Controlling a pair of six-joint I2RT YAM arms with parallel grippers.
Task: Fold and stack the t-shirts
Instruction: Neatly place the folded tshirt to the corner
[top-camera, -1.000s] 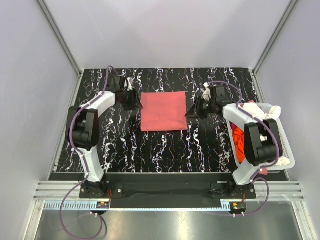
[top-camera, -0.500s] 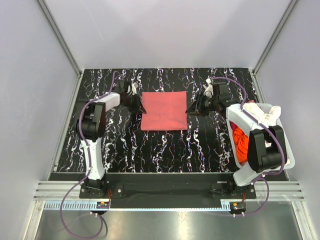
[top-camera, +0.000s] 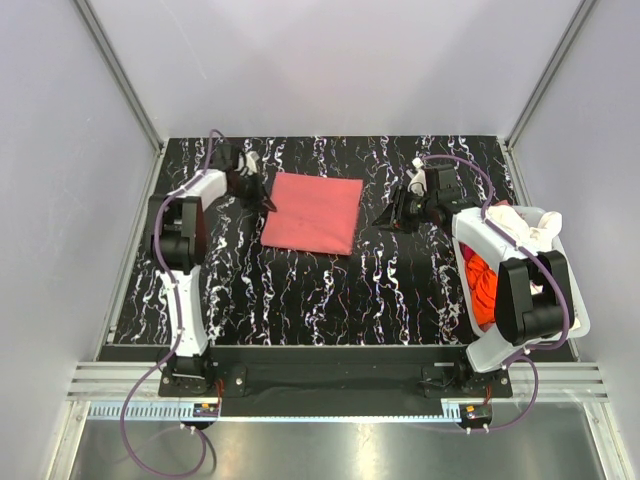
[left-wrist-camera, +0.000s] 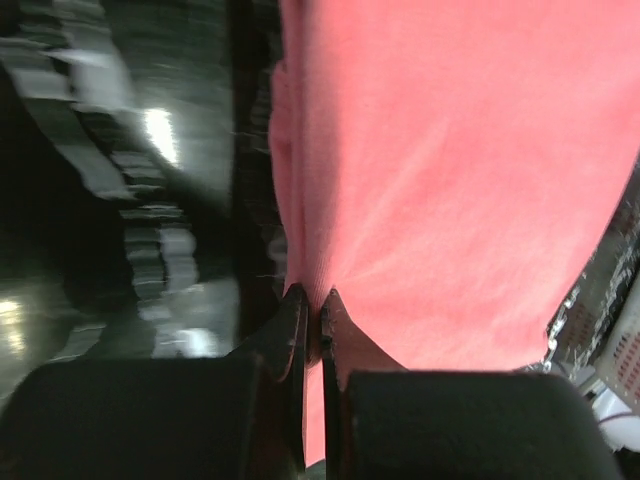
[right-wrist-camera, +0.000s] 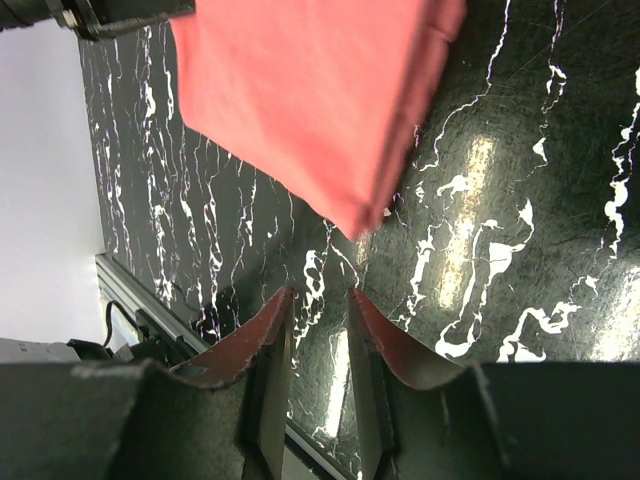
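Left gripper (left-wrist-camera: 311, 305) pinched shut on edge of folded salmon-pink cloth t-shirt (left-wrist-camera: 450, 180). Right gripper (right-wrist-camera: 320, 300) part open, empty; t-shirt corner just ahead of its tips.

Bright; table (right-wrist-camera: 480, 170) glare; L-wrist blur

The top camera is looking steeply down from above and behind the arms, taking in the whole bench (top-camera: 300, 290). The left wrist camera is facing along the left gripper (left-wrist-camera: 312, 305), very near the shirt (left-wrist-camera: 450, 180). The right wrist camera is viewing the same shirt past the right gripper (right-wrist-camera: 318, 305), from farther off.
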